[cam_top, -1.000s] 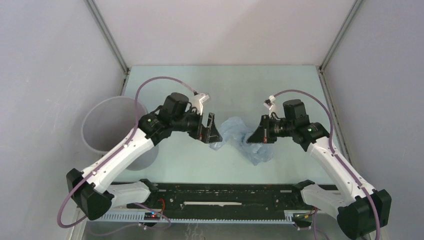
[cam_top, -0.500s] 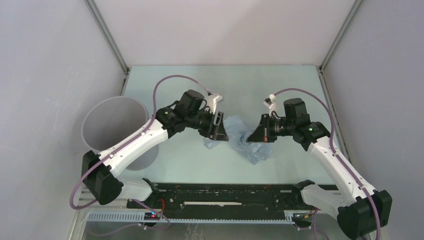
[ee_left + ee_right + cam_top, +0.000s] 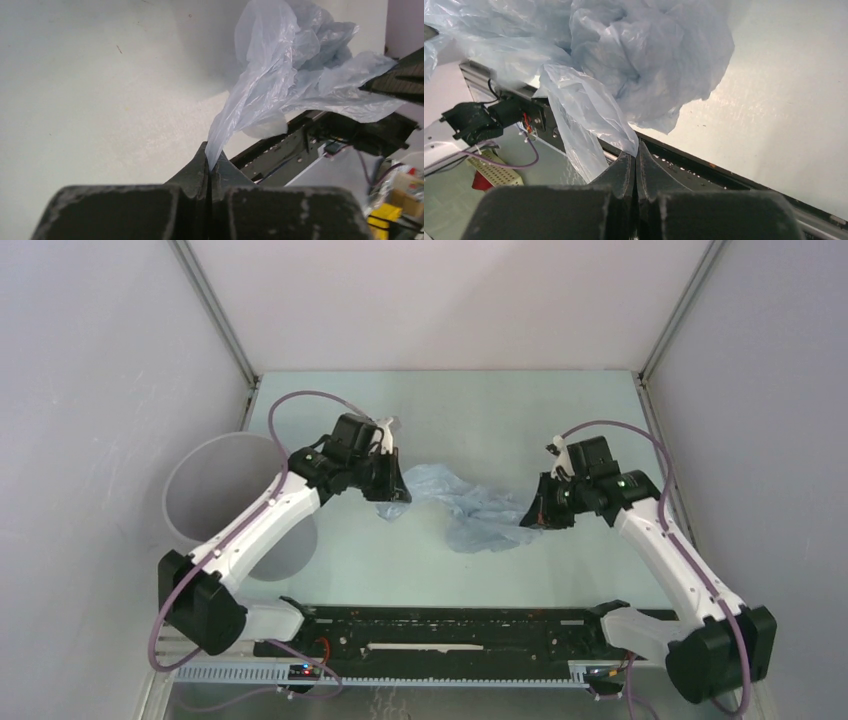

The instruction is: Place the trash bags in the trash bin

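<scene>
A pale blue, wrinkly trash bag [image 3: 465, 505] hangs stretched between my two grippers above the middle of the table. My left gripper [image 3: 392, 498] is shut on its left end; in the left wrist view the film [image 3: 280, 80] runs out from between the pinched tips [image 3: 210, 156]. My right gripper [image 3: 530, 516] is shut on the right end, and the bag [image 3: 639, 55] bunches up beyond its tips [image 3: 636, 150]. The grey round trash bin [image 3: 200, 480] stands at the table's left edge, partly behind my left arm.
Grey enclosure walls stand close on the left, right and back. A black rail [image 3: 450, 630] runs along the near edge between the arm bases. Purple cables loop over both arms.
My left gripper went in to the bag and shut on its left end while moving back left. The right gripper drew slightly right, so the bag now stretches out between them.
</scene>
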You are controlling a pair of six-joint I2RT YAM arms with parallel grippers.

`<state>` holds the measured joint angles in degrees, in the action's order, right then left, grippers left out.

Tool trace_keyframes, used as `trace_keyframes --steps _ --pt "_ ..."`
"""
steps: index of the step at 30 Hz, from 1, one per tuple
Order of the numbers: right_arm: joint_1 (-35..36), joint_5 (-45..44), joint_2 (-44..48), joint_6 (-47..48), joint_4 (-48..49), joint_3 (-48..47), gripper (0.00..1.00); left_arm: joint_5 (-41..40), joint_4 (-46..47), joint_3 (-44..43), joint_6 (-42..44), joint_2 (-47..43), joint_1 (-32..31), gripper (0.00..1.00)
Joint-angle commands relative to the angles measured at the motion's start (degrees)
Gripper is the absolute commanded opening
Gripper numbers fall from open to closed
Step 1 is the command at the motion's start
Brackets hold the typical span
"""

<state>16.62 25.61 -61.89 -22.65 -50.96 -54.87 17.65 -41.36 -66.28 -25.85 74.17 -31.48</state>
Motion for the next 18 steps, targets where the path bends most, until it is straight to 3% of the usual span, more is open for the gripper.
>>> trace_keyframes --steps 1,4,5,8,11,12,13,14,16,18 --pt "-0.69 -3.55 -8.91 -3.05 2.38 -7.03 0.0 1.96 3.97 -0.3 -9.19 6.3 2.79 0.0" --pt "-2.34 -2.95 -22.59 -5.71 4.16 -18.78 0.0 8.26 10.55 -7.12 -17.7 16.11 5.98 0.0" --pt "-2.94 -2.12 -28.03 -5.79 1.63 -28.65 0.0 9.3 11.17 -12.03 -19.88 19.3 6.79 0.0" --pt "-3.45 -3.97 -43.56 -3.06 -15.89 -66.3 0.0 11.37 12.52 -31.6 -26.12 25.92 8.23 0.0" --pt "-3.88 -3.68 -55.3 -2.39 -30.14 -113.71 0.0 6.87 10.59 -55.33 -22.66 26.38 7.8 0.0" --pt "-4.74 -2.0 -53.93 -3.29 -27.8 -117.72 0.0 6.56 10.48 -61.94 -20.79 25.8 7.66 0.0" --pt "-4.49 -1.14 -48.26 -2.77 -21.77 -110.27 0.0 6.58 10.97 -66.17 -19.31 24.13 7.58 0.0" --pt "-3.78 -0.66 -35.7 -1.86 -11.78 -95.2 0.0 6.68 12.64 -65.68 -18.36 21.73 7.61 0.0" --pt "-2.72 -0.04 -16.14 -1.64 11.01 -62.82 0.0 5.55 15.33 -56.37 -17.19 15.28 7.73 0.0" --pt "-2.38 -1.03 -3.98 -1.74 25.28 -40.0 0.0 2.04 16.27 -41.77 -18.09 8.57 8.23 0.0"
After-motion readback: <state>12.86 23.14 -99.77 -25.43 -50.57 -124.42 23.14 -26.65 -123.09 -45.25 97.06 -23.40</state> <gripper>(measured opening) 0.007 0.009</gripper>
